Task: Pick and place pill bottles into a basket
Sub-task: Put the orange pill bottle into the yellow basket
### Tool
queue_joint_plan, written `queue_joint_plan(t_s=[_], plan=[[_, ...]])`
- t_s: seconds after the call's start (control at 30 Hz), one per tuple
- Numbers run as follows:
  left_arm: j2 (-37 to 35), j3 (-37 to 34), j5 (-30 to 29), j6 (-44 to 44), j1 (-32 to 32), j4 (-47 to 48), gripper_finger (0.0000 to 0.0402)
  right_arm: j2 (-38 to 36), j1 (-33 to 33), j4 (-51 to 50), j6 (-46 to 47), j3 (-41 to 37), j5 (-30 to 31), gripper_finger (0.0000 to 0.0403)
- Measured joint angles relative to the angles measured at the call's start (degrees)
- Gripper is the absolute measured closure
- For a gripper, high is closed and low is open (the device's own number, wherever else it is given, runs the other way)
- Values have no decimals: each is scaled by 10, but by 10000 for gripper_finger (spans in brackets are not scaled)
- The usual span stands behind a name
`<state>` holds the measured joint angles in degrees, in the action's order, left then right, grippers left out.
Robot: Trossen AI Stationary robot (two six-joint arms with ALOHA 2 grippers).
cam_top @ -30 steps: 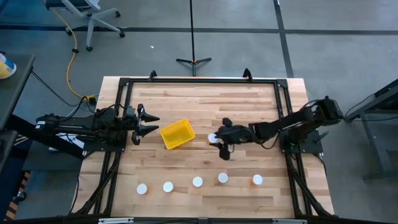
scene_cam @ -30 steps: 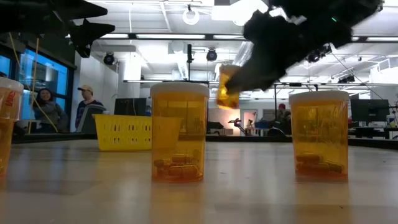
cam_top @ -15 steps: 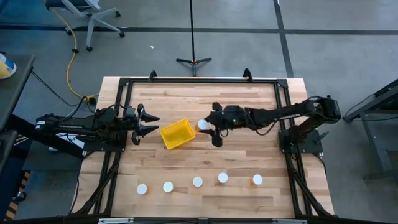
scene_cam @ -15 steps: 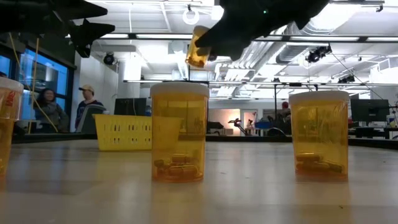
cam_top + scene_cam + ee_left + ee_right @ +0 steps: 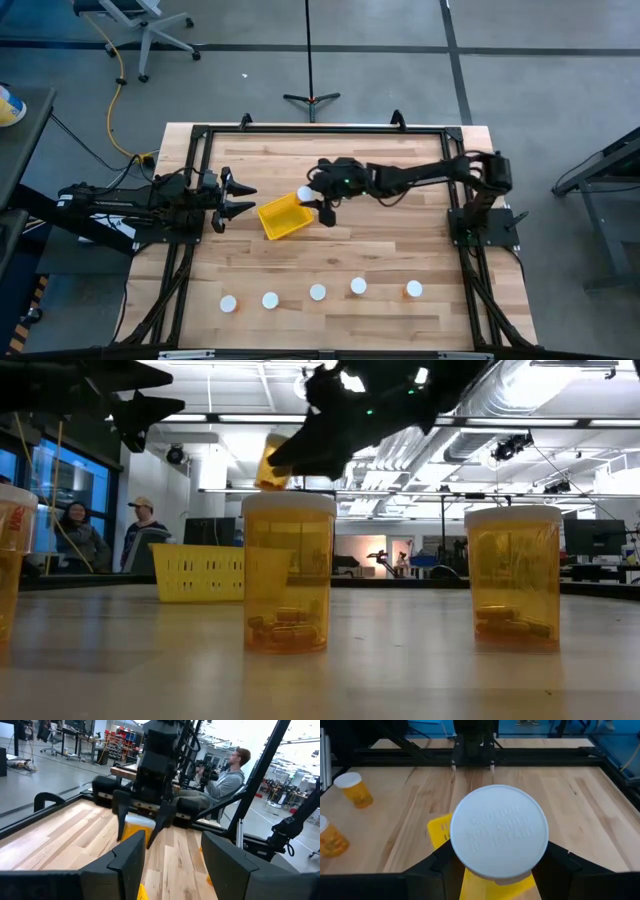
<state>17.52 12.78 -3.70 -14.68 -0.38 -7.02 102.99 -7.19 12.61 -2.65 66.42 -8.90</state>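
Right gripper (image 5: 318, 203), arm outstretched, clamps a pill bottle (image 5: 304, 195) over the basket (image 5: 284, 216); left gripper (image 5: 243, 199) open.

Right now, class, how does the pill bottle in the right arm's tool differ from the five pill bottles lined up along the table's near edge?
The carried pill bottle is held in the air by the right tool at the yellow basket's edge; the row bottles stand on the table. The carried one is tilted, the row ones upright. The carried one is gripped; the row ones are untouched. All share white caps and amber bodies.
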Motion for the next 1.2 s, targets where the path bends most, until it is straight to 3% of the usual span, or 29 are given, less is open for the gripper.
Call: queue_joint_plan(t_s=[0.4,1.2], plan=[[0,0,0,0,0,2,174,103,-12,-90,-24,111,-17,217],[0,0,-14,-6,0,12,174,153,-23,-72,-26,114,-25,217]])
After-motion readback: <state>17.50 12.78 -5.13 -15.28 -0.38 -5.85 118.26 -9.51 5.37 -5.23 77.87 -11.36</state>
